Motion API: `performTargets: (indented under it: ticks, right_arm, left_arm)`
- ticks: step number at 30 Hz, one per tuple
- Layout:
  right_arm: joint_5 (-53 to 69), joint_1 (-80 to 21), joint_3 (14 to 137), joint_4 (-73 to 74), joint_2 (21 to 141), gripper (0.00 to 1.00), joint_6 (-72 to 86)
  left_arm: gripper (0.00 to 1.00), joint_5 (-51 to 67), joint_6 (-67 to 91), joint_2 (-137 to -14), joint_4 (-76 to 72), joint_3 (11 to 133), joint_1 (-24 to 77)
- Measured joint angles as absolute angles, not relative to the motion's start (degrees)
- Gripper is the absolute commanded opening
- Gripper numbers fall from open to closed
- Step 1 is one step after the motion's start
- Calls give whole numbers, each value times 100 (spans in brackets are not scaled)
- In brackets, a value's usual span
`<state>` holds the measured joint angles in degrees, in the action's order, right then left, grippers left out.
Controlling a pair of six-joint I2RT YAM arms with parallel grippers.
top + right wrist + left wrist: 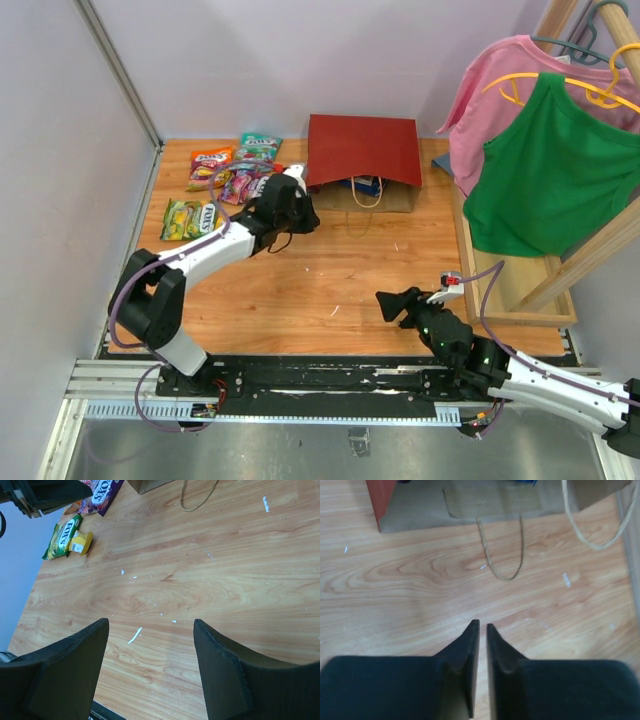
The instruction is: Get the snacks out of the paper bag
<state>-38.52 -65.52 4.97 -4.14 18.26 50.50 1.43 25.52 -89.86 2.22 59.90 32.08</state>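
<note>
Top cam first: paper bag (362, 150) lies on its side at the far edge of the table (330, 270), red face up, mouth toward the arms. Kraft lining and a handle loop (366, 200) spill out in front. A blue item (366, 184) peeks from the mouth, too small to read.

Snacks out on the wood, left of the bag: orange packet (210, 165), teal packet (260, 147), purple packet (240, 184). Green packet (188, 218) lies a bit nearer the arms.

L gripper (308, 215) sits just in front of the bag's left corner, close to the purple packet. R gripper (385, 304) is well apart from the bag, over bare wood near its own base. Pink shirt (500, 80) and green shirt (550, 170) hang at far right.

L wrist cam: fingers pinched nearly together, only a thin slit btw them, nothing in it. They point at the bag mouth. Red corner upper left, kraft flap in the middle, handle loop flat on the wood straight ahead, second handle (595, 530) off to the right. No contact w/ the bag.

R wrist cam: fingers spread wide, nothing btw them, only scuffed wood below. Far upper left, the green packet w/ the yellow wrapper (81, 542) touching its right side. Purple packet at the top edge, beside the other arm's dark body.
</note>
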Motion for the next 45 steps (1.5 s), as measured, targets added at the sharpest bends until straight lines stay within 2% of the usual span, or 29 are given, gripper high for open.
performTargets:
  ticks: [2,10,19,24,27,30,34,38,45]
  right_arm:
    - [-3865,-6552,497,-381,1837,70,5011]
    - [-3863,-6547,502,-222,1981,70,4877]
    - [-3861,-6545,510,104,1404,70,4803]
    - [-3863,-6545,521,412,930,70,4790]
    - [-3865,-6545,521,552,781,70,4783]
    - [-3863,-6545,530,661,768,70,4770]
    - [-3863,-6545,532,735,810,69,4755]
    - [-3859,-6545,548,711,972,69,4740]
    - [-3815,-6545,635,607,1256,69,4630]
  left_arm:
    - [1,23,2502,-9172,340,6106,3319]
    - [2,-255,2067,-10436,814,7185,3739]
    - [5,604,1826,-11463,934,8578,3728]
    - [20,897,1820,-11815,910,9205,3728]
    - [36,1004,1809,-11904,908,9518,3732]
    - [57,1035,1813,-11946,854,9826,3732]
    - [74,1011,1824,-11928,567,9935,3732]
    - [78,816,1800,-11950,596,10051,3732]
    - [79,261,1522,-12361,878,11183,3732]
